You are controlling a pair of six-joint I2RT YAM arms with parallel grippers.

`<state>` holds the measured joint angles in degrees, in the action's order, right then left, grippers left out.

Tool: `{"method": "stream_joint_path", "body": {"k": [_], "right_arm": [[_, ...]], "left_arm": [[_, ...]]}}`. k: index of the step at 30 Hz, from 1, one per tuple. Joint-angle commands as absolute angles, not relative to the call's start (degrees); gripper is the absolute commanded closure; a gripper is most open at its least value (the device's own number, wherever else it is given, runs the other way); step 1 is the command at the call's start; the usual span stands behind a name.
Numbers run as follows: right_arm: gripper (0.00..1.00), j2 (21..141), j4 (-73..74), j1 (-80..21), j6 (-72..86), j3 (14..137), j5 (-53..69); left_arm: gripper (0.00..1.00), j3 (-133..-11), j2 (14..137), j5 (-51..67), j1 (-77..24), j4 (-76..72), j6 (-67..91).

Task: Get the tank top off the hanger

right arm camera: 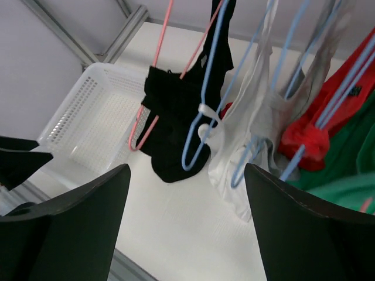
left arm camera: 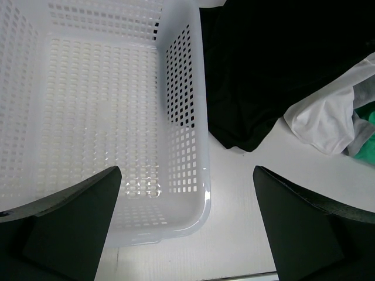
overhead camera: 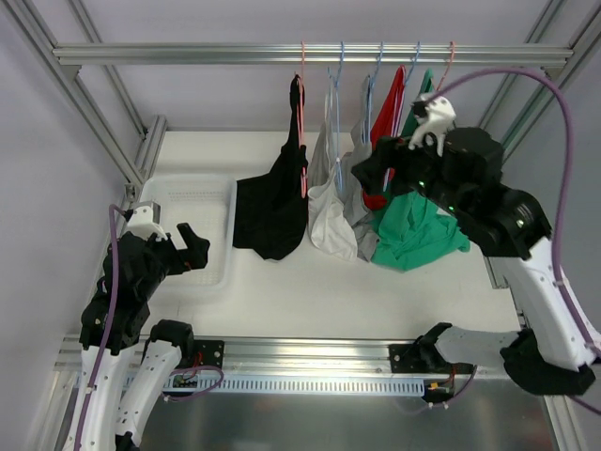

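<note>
Several tank tops hang from hangers on a rail (overhead camera: 188, 54): a black one (overhead camera: 277, 202) on a pink hanger (overhead camera: 302, 113), then a white one (overhead camera: 331, 221), a grey one (overhead camera: 361, 202), a red one (overhead camera: 387, 117) and a green one (overhead camera: 418, 235). My right gripper (overhead camera: 368, 175) is open and empty, raised in front of the grey and red tops without touching any. In the right wrist view (right arm camera: 187, 193) the black top (right arm camera: 176, 111), a blue hanger (right arm camera: 202, 134) and the white top (right arm camera: 249, 158) lie ahead. My left gripper (overhead camera: 192, 249) is open and empty.
A white perforated basket (overhead camera: 211, 272) sits on the table at the left, empty, under my left gripper (left arm camera: 187, 216); its near right corner (left arm camera: 199, 205) lies between the fingers. The black top's hem (left arm camera: 269, 70) rests on the table beside the basket. Frame posts stand at both sides.
</note>
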<state>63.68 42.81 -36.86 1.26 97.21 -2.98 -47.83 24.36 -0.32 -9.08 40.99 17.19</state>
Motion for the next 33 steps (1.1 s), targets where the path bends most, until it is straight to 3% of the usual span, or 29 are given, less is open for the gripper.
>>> {"method": "stream_joint_path", "body": {"k": [1, 6, 11, 15, 28, 33], "right_arm": [[0.17, 73.01, 45.35, -44.54, -5.88, 107.11, -17.12], [0.22, 91.09, 44.56, -49.39, -8.61, 124.69, -23.37], [0.35, 102.47, 42.03, -49.48, -9.84, 136.48, -27.41], [0.38, 106.60, 38.42, -49.13, -9.41, 137.29, -29.09], [0.77, 109.95, 33.93, -48.16, -4.14, 137.37, -31.55], [0.79, 110.04, 33.31, -47.99, -2.29, 136.67, -31.38]], "left_arm": [[0.01, -47.46, 24.87, 1.49, -9.58, 39.02, 17.23], [0.01, -47.37, 25.05, 1.85, -9.58, 38.94, 17.23], [0.01, -47.20, 24.96, 2.29, -9.75, 38.94, 17.23], [0.01, -47.20, 24.87, 2.46, -10.11, 38.85, 17.14], [0.01, -47.11, 24.26, 2.90, -10.63, 38.76, 17.05], [0.01, -47.02, 24.26, 2.99, -10.72, 38.76, 17.05]]}}
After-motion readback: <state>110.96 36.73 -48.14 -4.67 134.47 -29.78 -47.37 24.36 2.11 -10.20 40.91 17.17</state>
